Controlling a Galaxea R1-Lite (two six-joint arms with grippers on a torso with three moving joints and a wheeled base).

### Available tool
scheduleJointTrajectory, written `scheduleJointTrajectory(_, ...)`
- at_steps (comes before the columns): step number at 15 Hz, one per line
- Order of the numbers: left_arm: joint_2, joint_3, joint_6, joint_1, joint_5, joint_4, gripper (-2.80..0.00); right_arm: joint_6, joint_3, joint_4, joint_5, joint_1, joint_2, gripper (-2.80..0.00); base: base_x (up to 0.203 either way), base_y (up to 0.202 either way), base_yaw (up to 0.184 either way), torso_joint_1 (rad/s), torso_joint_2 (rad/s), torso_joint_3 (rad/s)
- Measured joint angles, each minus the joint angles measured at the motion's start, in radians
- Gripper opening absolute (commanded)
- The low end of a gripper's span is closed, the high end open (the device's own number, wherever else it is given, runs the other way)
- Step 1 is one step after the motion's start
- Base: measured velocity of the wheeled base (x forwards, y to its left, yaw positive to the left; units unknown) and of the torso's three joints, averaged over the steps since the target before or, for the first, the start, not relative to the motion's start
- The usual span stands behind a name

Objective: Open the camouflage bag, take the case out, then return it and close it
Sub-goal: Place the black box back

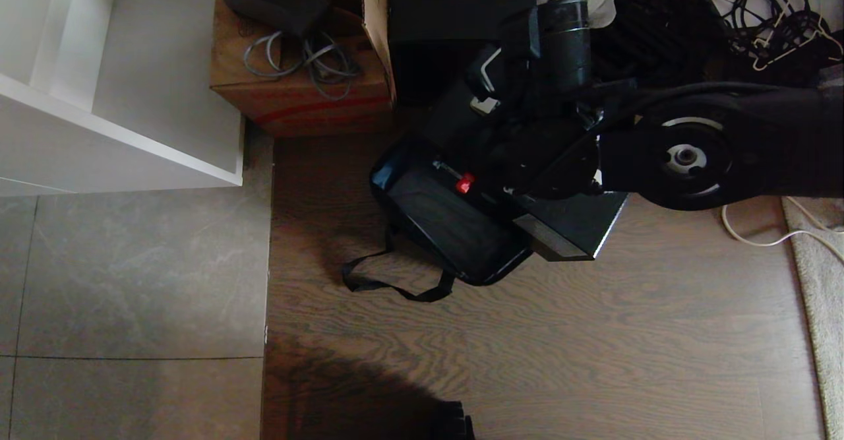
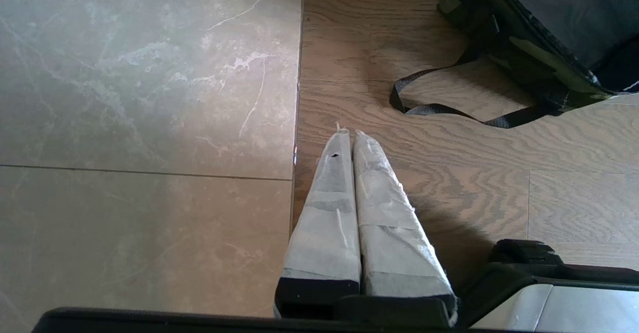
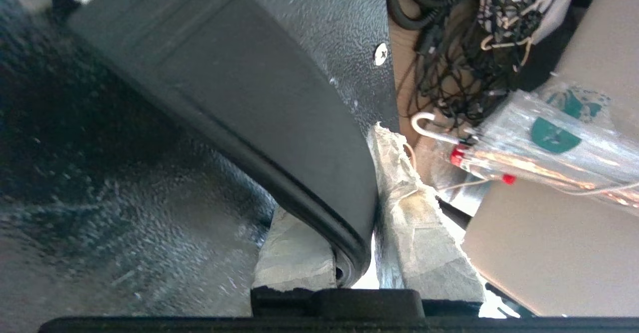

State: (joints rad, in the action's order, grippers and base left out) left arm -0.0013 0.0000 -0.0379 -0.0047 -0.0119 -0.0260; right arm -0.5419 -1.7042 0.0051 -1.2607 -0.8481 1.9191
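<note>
- The case [image 1: 580, 219] is a flat black hard slab with a pale edge, held up by the right pincer beside the camouflage bag [image 1: 455, 229], at about four o'clock from the cardboard box [image 1: 297, 84], above the wooden floor [image 1: 527, 347].
- It looks stiff and fairly weighty, with a smooth rim that could slip; I judge a hold on its rounded handle the safest, since the flat faces offer nothing to pinch.
- The right pincer [image 3: 357, 253] is nearly closed, its padded fingers [image 3: 419, 223] clamped on either side of a curved black bar [image 3: 279, 138], seemingly the case's handle.
- The bag is soft and floppy: its open mouth and loose strap [image 1: 395, 285] may snag the case's corner.
- The left pincer [image 2: 349, 133] hangs idle above the floor at roughly seven o'clock from the bag, fingertips pressed together, holding nothing.
</note>
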Motion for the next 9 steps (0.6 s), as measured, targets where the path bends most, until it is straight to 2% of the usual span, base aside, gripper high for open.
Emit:
scheduleJointTrajectory(4, 0.000, 0.000, 0.000, 0.000, 0.001, 0.000, -2.80, 0.068, -0.114, 0.008, -0.069, -0.045, 0.104, -2.80, 0.000, 0.000, 0.000, 0.000, 0.00, 0.000)
scheduleJointTrajectory(9, 0.000, 0.000, 0.000, 0.000, 0.000, 0.000, -2.80, 0.141, -0.118, 0.023, -0.091, -0.087, 0.179, -2.80, 0.000, 0.000, 0.000, 0.000, 0.00, 0.000)
